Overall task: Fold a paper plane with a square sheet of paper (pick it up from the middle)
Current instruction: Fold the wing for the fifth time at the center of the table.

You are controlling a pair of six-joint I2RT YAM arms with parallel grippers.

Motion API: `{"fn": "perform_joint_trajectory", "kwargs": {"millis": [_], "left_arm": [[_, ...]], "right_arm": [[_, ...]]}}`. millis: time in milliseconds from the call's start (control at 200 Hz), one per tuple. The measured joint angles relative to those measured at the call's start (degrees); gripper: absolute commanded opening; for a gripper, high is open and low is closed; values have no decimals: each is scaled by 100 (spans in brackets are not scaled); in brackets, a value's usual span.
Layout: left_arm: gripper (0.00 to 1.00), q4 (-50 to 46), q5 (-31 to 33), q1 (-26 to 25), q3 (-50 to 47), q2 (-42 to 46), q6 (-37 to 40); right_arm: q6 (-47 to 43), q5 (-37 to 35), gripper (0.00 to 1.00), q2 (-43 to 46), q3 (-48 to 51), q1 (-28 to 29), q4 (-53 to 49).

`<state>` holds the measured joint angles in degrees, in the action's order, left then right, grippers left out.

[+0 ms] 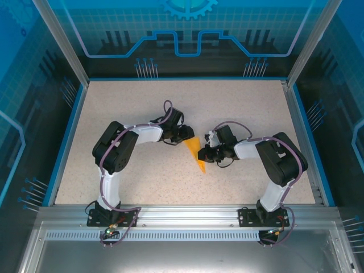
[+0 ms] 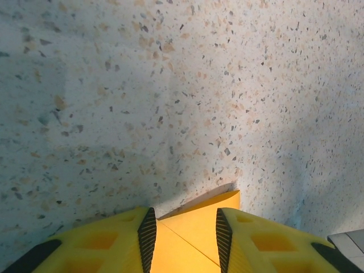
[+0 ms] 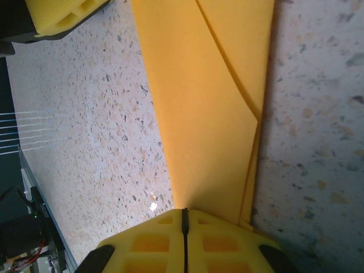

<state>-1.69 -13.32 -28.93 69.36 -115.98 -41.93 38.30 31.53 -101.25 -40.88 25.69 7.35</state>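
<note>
The sheet of paper (image 1: 197, 154) lies at the table's middle as an orange-yellow, narrow pointed shape with layered flaps. From the right, my right gripper (image 1: 207, 153) meets its long side. In the right wrist view the paper (image 3: 205, 102) runs down into my right gripper (image 3: 183, 211), whose jaws are shut on its folded edge. My left gripper (image 1: 186, 136) is over the paper's far, wide end. In the left wrist view its fingers (image 2: 147, 236) stand apart, my left gripper (image 2: 182, 219) open, with the creased paper (image 2: 193, 233) flat between and below them.
The speckled table (image 1: 114, 108) has a blue rim (image 1: 67, 136) on the left, back and right. Metal frame posts (image 1: 60, 40) rise at the back corners. An aluminium rail (image 1: 187, 213) carrying both arm bases runs along the near edge.
</note>
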Motion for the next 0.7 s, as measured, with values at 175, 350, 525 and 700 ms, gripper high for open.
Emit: {"fn": "perform_joint_trajectory", "kwargs": {"millis": [175,350,525,700], "left_arm": [[42,-330,157,103,37,245,195],[42,-400,160,153,33,761,181],[41,-254,109,-227,-22,1062,57],[37,-175,-28,-688,-118,892,-214]], "right_arm": [[-20,-4,6,-2,-11,4,-20],[-20,-26,6,-2,-33,17,-48],[-17,-46,6,-2,-44,24,-72],[-15,-59,6,-2,-44,28,-70]]}}
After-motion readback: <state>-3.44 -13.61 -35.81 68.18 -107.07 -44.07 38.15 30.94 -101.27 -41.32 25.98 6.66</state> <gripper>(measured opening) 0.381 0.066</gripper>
